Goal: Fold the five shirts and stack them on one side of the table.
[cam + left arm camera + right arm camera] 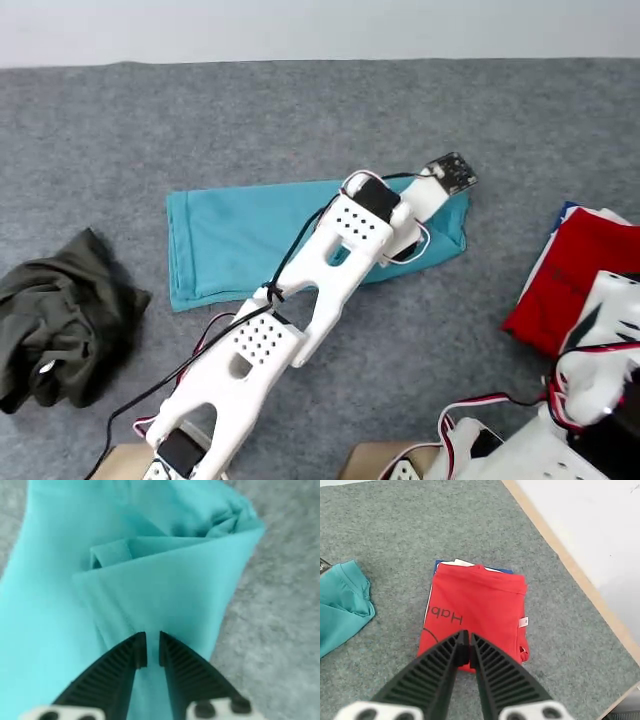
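I count five garments. One turquoise cotton shirt (pixel 230 245) lies half-folded mid-surface, one crumpled dark olive shirt (pixel 60 320) sits well to its left, and to its right a folded red shirt (pixel 475 615) tops a white layer (pixel 462 562) and a blue layer (pixel 501 570). The grey felt-like surface (pixel 300 120) lies bare beyond the turquoise shirt up to a pale wall (pixel 300 30), with its tan edge (pixel 560 555) near the stack. The left gripper (pixel 148 647) is pinched on the turquoise shirt's right end, and the right gripper (pixel 466 642) hangs closed above the red shirt.
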